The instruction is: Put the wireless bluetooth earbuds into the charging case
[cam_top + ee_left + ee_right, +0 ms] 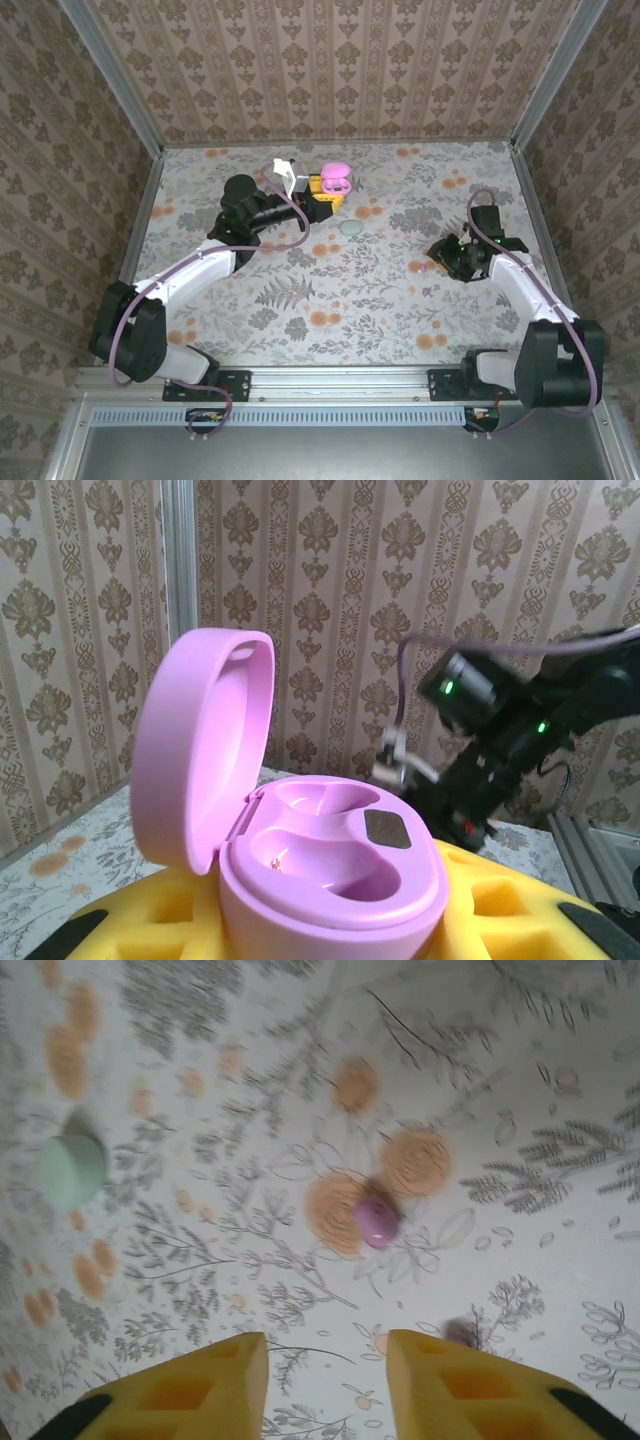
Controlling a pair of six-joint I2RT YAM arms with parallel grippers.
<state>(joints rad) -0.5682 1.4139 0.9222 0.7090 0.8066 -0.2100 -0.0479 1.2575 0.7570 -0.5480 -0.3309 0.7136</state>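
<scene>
The left gripper (318, 192) clamps the open pink case (336, 178) at upper centre of the top view; the right gripper (326, 1385) hangs spread and empty above an earbud (377, 1221) lying mid-frame. Centre it over that earbud; descend straight; pinch gently lest it skid.

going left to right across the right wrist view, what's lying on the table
mint-green round object → pink earbud → second small purplish piece, blurred and close to the edge of the right pincer's finger, probably the other earbud
</scene>
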